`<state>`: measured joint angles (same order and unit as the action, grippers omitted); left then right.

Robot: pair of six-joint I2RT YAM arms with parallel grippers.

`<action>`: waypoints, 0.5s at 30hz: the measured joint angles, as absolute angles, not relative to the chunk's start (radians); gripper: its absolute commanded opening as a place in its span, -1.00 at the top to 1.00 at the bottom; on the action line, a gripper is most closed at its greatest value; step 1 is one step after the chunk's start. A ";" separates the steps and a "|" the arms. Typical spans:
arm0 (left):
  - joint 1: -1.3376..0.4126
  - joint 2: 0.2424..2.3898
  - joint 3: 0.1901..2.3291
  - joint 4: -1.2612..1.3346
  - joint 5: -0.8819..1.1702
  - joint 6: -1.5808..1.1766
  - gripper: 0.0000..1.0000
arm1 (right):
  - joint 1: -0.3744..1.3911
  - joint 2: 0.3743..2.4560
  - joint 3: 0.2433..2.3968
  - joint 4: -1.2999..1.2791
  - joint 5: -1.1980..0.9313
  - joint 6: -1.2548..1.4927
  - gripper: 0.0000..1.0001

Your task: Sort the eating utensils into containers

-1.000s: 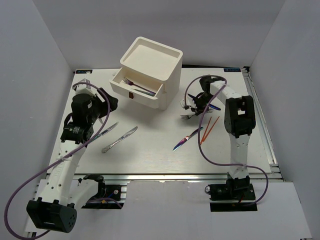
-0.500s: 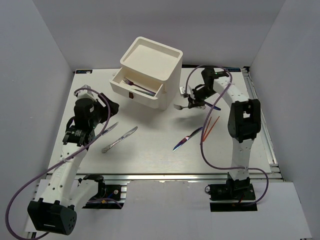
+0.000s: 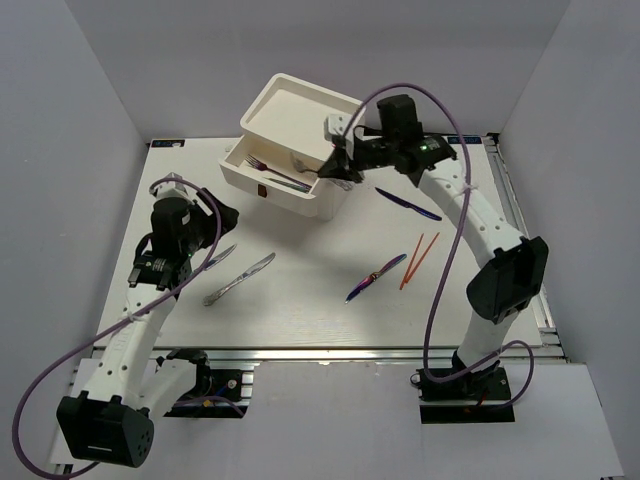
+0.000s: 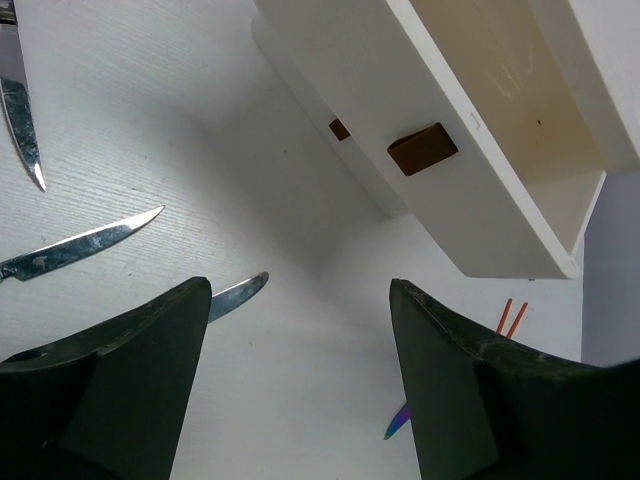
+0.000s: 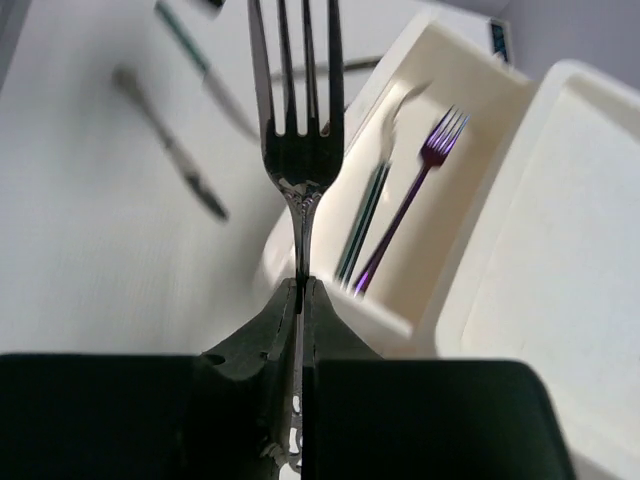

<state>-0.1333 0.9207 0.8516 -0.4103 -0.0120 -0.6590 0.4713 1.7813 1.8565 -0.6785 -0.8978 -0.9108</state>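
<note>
The white drawer unit (image 3: 303, 118) stands at the back with its top drawer (image 3: 243, 174) pulled open; a purple fork (image 5: 415, 190) and a teal-handled knife (image 5: 365, 215) lie inside. My right gripper (image 3: 337, 165) is shut on a silver fork (image 5: 297, 130), tines pointing away, held above the drawer's right end. My left gripper (image 3: 216, 216) is open and empty over the table, well clear of two silver knives (image 3: 240, 278). In the left wrist view, knife tips (image 4: 85, 243) lie to the left of the open gripper (image 4: 300, 300).
An iridescent knife (image 3: 375, 278), two orange chopsticks (image 3: 420, 258) and a dark blue utensil (image 3: 408, 204) lie on the table right of the unit. The drawer front carries a dark red pull (image 4: 422, 148). White walls enclose the table.
My right arm has lifted the silver fork from the table right of the unit and carried it left, over the open drawer. The left arm has barely moved.
</note>
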 measured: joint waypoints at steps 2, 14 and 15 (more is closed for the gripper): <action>-0.133 0.923 0.850 -0.410 -0.012 -0.664 -0.65 | 0.524 1.790 1.857 -0.500 -0.846 -0.706 1.00; -0.133 0.879 0.815 -0.397 -0.011 -0.701 -0.65 | 0.707 1.971 1.906 0.047 -0.381 -0.134 1.00; -0.133 0.877 0.812 -0.392 -0.011 -0.704 -0.65 | 0.707 1.971 1.893 0.060 -0.356 -0.128 1.00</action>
